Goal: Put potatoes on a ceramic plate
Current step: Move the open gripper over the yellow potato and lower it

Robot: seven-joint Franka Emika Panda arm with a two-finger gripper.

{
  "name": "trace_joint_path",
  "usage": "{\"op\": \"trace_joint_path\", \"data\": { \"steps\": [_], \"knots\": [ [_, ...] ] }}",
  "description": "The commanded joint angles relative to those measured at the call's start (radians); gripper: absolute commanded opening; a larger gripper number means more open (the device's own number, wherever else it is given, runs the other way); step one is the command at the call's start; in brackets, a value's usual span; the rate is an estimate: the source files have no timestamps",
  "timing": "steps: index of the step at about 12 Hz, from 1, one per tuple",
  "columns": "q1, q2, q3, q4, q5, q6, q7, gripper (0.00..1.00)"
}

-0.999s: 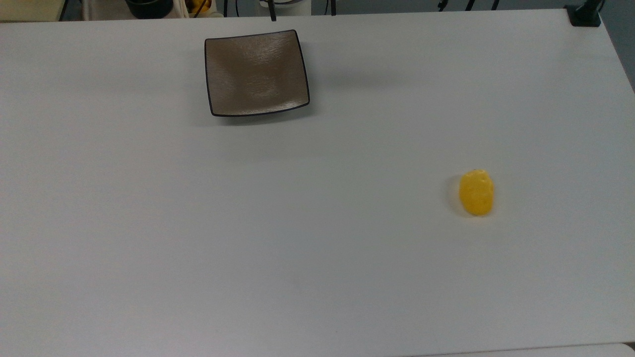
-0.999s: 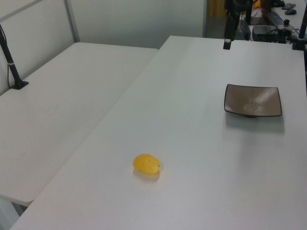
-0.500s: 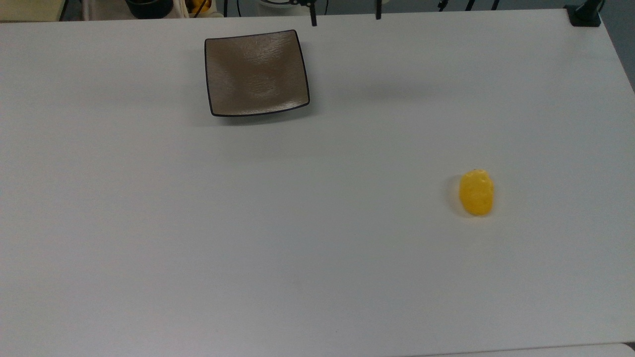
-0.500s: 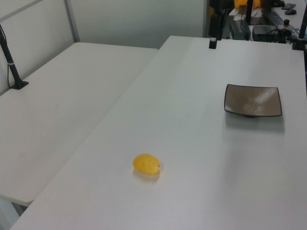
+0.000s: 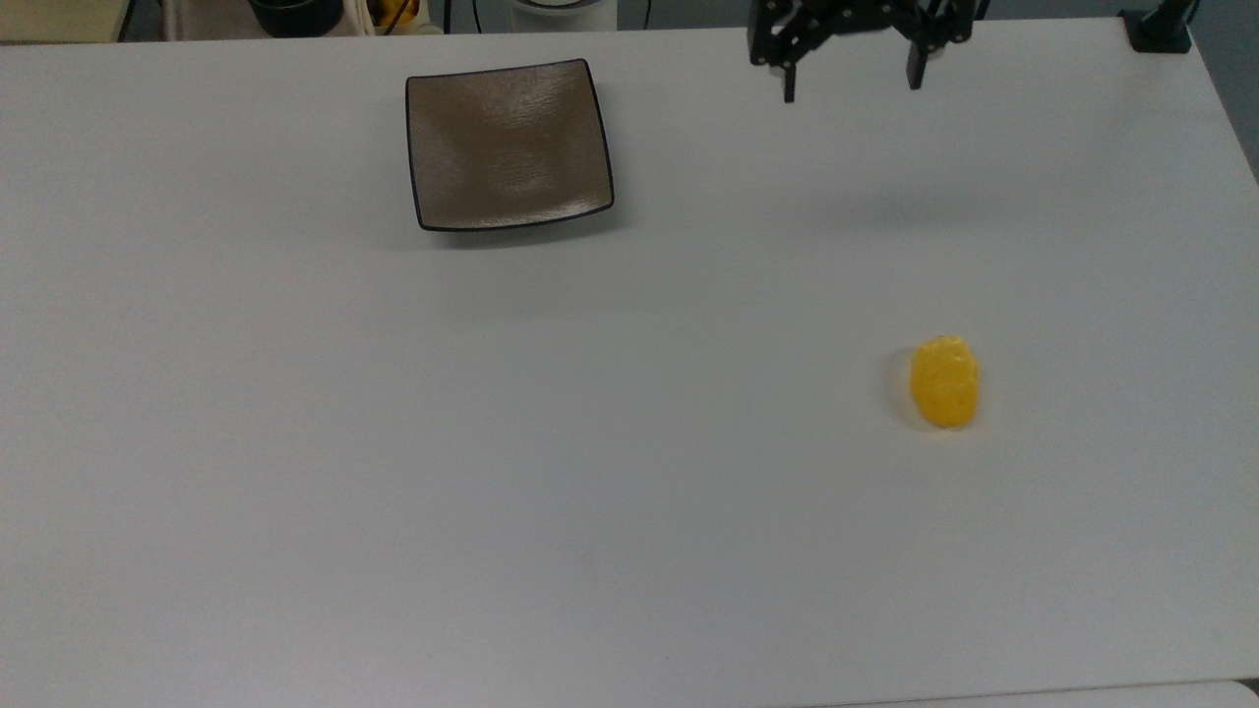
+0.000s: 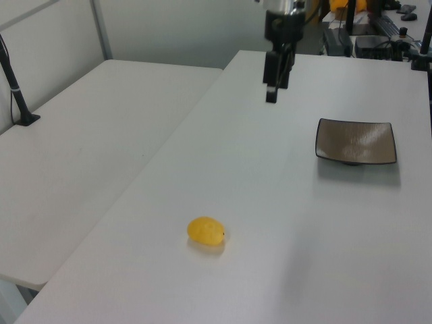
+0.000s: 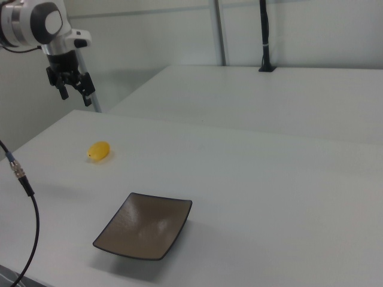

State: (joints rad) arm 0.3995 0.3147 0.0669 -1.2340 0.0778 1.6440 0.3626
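The potato [image 5: 944, 383] is a small yellow-orange oval lump lying alone on the white table, toward the top view's right; it also lies in plain sight as the potato [image 6: 205, 230] and the potato [image 7: 99, 150]. The square glossy brown ceramic plate [image 5: 508, 144] with a dark rim sits bare near the top view's upper middle, and appears as the plate [image 6: 356, 142] and the plate [image 7: 143, 225]. My gripper [image 5: 852, 87] hangs open and holding nothing above the table's far edge, right of the plate and well away from the potato. It also appears as the gripper [image 6: 272, 94] and the gripper [image 7: 76, 97].
A second white table [image 6: 81, 148] adjoins at the left view's left, carrying a black post [image 6: 17, 88]. A black clamp [image 5: 1161, 29] sits at the top view's upper right corner. A black cable [image 7: 24, 179] hangs at the right view's left edge.
The gripper has come into the top view from its upper edge, moving toward the top view's right and out over the table. Potato and plate have not moved.
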Motion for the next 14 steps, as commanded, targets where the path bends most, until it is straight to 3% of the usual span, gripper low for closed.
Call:
{"op": "trace_joint_path", "data": {
  "steps": [1,5,8,10,14],
  "knots": [
    [0.076,0.125,-0.007,0.064,-0.044,0.132,0.073,1.00],
    [0.113,0.199,-0.009,0.062,-0.059,0.316,0.096,1.00],
    [0.169,0.292,-0.018,0.079,-0.147,0.408,0.166,1.00],
    [0.180,0.346,-0.019,0.100,-0.180,0.436,0.191,1.00],
    [0.200,0.434,-0.018,0.105,-0.320,0.542,0.283,1.00]
  ]
}}
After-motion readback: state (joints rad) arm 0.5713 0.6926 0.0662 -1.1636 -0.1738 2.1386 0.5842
